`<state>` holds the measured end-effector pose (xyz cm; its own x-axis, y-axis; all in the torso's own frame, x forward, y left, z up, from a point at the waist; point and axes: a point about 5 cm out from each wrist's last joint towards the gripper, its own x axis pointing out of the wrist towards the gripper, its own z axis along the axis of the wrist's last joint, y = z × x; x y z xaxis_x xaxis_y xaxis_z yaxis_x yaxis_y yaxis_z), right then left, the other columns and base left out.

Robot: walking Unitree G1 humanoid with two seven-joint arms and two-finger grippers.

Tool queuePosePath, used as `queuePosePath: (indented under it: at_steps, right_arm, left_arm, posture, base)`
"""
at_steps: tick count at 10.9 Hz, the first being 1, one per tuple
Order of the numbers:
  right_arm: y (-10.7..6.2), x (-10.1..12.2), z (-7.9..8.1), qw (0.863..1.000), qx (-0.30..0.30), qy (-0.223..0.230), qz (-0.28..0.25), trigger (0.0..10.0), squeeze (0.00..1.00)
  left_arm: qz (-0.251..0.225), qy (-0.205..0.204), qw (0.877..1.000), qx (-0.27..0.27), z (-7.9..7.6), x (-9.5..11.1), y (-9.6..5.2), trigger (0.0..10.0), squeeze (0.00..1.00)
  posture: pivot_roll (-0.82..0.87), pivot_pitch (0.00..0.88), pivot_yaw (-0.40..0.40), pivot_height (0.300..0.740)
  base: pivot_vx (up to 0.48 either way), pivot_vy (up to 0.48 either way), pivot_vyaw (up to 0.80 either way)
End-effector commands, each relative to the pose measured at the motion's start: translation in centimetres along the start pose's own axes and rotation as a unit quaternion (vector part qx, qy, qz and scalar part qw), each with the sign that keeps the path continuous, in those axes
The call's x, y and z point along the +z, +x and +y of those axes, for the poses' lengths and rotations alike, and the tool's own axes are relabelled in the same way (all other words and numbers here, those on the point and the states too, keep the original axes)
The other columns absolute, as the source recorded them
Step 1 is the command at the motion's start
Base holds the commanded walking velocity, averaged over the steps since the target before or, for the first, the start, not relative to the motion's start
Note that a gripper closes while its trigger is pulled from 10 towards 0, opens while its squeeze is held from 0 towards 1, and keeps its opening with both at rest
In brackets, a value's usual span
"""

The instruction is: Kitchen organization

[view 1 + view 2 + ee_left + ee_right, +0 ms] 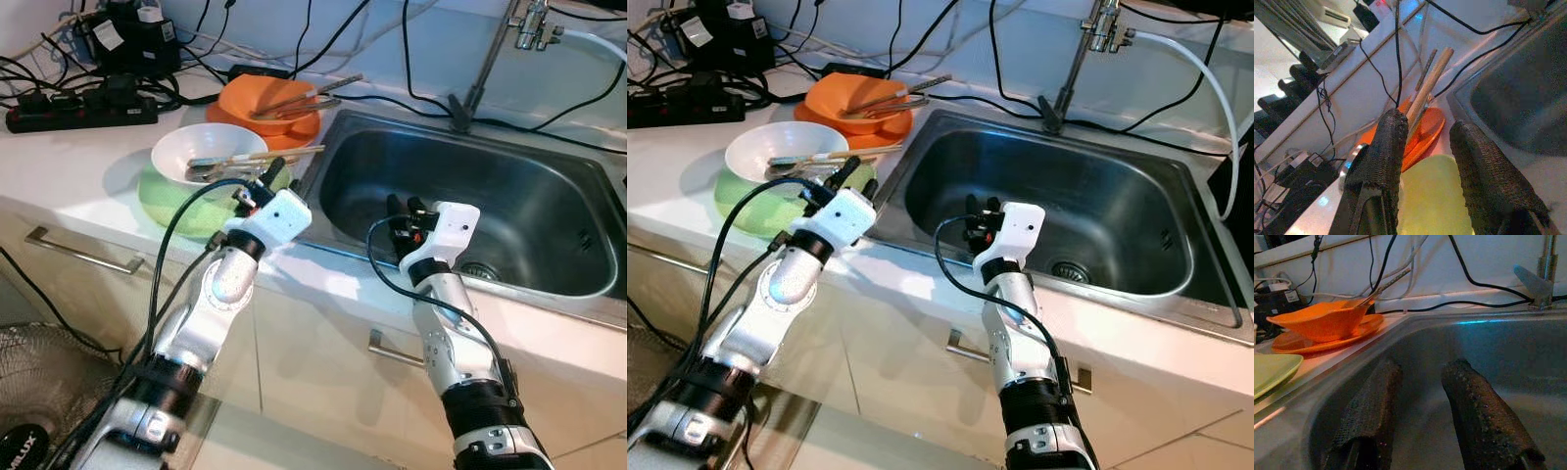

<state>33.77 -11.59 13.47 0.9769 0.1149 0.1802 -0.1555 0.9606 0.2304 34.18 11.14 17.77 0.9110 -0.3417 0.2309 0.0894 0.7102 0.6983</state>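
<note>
Left wrist view: the left gripper (1425,152) is being held with its two fingers (1383,161) apart and nothing between them, poised over the green plate (1432,196), with wooden chopsticks (1431,83) and the orange plate (1425,129) being seen just beyond the tips. From the head, that gripper (270,176) is being shown at the near edge of the white bowl (201,147), which is being carried on the green plate and is being crossed by chopsticks and cutlery (245,162). Behind it, an orange bowl (269,103) is being carried on the orange plate, with more utensils (304,98) being rested across it. The right gripper (400,211) is being held above the steel sink (549,225), near its front wall, fingers (1479,411) apart and holding nothing. A tap (509,39) is being seen behind the sink, and a power strip (78,108) with tangled cables is being seen on the counter (59,166) at the far left.
</note>
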Motion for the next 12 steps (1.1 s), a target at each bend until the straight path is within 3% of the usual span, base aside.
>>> queuePosePath:
  at_steps: [1, 11, 12]
  right_arm:
    - [0.1, 0.2, -0.3, 1.000, -0.004, -0.004, -0.006, 10.0, 0.00]
    - [-0.1, 0.0, -0.1, 1.000, -0.002, -0.002, -0.004, 10.0, 0.00]
    - [0.0, 0.0, -0.1, 1.000, -0.003, -0.002, -0.004, 10.0, 0.00]
  left_arm:
    - [0.000, 0.007, 1.000, 0.005, 0.2, 0.2, 0.5, 10.0, 0.00]
    - [-0.002, 0.039, 0.999, 0.009, 0.6, 0.7, 2.8, 10.0, 0.00]
    - [-0.003, 0.038, 0.999, 0.009, 0.5, 0.7, 2.8, 5.9, 0.00]
  posture:
    - [0.21, 0.026, -0.069, 0.740]
    - [0.21, 0.027, -0.065, 0.740]
    - [0.21, 0.027, -0.065, 0.740]
  base:
    - [0.000, 0.000, 0.00]
    - [0.000, 0.000, 0.00]
    - [0.000, 0.000, 0.00]
